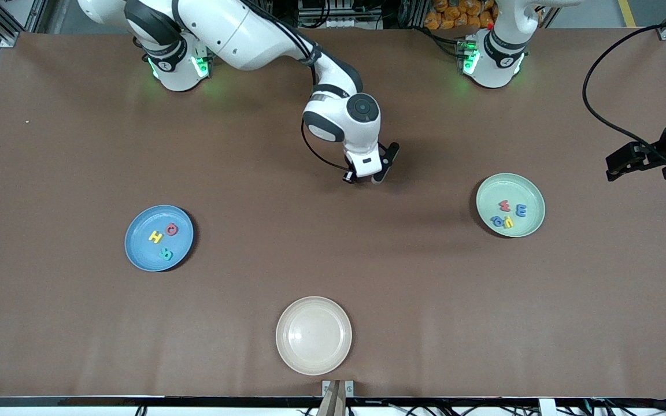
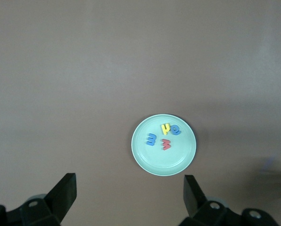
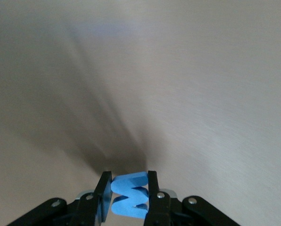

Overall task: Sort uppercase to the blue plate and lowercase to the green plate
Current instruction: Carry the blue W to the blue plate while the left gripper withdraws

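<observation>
Surface (image 1: 50, 323) comes first: it is big, brown and flat, and everything sits on it.

The cream plate (image 1: 314, 335) is the marker here. It sits close to the front camera, in the middle.

The blue plate (image 1: 159, 238) is farther from the front camera than the cream plate, toward the right arm's end of the surface. The green plate (image 1: 510, 205) is also farther from the front camera than the cream plate, toward the left arm's end.

The right claw (image 1: 366, 177) is low over the bare surface, between the two colored plates. Its two fingers are pinched tight on the blue W (image 3: 129, 195), which stands on its edge between them.

The left claw (image 2: 129, 193) waits high up, out past the green plate at the left arm's end. Its fingers are spread wide and hold nothing.

In the blue plate lie the yellow H (image 1: 155, 237), the red Q (image 1: 171, 229) and the teal R (image 1: 166, 252).

In the green plate lie the red w (image 1: 504, 204), the light-blue m (image 1: 521, 210), the yellow n (image 1: 508, 221) and the blue rounded letter (image 1: 497, 220), which touches the yellow n.
</observation>
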Controlling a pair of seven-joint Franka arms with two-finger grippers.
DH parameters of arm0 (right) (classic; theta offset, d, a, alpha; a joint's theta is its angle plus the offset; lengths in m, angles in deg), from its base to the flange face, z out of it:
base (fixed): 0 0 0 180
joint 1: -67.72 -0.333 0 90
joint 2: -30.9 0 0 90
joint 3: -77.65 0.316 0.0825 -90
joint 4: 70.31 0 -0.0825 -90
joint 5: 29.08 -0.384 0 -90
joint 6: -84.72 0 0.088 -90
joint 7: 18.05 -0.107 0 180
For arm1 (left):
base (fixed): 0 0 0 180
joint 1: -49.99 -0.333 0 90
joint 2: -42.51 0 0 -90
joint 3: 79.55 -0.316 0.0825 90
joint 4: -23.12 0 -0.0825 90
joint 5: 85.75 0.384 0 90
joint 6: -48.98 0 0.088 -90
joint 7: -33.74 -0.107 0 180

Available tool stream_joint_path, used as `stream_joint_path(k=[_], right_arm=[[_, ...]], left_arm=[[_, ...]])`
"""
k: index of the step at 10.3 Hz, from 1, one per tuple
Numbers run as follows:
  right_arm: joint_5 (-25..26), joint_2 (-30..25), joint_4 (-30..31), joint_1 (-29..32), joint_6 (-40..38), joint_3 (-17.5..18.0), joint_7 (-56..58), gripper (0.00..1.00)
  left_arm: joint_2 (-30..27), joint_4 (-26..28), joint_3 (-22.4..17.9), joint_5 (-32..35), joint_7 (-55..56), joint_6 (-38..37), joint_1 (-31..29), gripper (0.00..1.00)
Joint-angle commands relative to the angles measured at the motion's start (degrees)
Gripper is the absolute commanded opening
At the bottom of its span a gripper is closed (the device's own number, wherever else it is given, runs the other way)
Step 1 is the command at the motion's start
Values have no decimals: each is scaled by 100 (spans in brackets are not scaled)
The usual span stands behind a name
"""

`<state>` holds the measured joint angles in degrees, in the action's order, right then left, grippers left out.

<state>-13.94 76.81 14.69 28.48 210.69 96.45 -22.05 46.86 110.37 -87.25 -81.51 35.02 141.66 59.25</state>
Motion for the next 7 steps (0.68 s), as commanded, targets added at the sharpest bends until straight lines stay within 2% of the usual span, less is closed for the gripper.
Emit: stream_joint_path(k=[1, 2, 4, 5, 6, 7], right_arm=[[-632, -984, 287, 652, -956, 44, 258, 0], [-913, -1440, 584, 1046, -1195, 9, 373, 0], [-1144, -2259, 1095, 2064, -1739, -9, 391, 0], [-1145, -2384, 1114, 2548, -2142, -104, 461, 0], [-1145, -2429, 1114, 2779, -2373, -462, 723, 0], [-1145, -2421, 1123, 2842, -2444, -970, 1047, 0]], left_arm=[[-84, -15, -91, -134, -75, -118, 49, 100], [-92, -7, -91, -134, -75, -127, 49, 100], [-101, -6, -91, -134, -75, -206, 32, 100], [-101, 2, -91, -134, -66, -206, 23, 100], [-101, 2, -82, -134, -75, -215, 23, 100], [-101, 11, -82, -134, -66, -215, 23, 100]])
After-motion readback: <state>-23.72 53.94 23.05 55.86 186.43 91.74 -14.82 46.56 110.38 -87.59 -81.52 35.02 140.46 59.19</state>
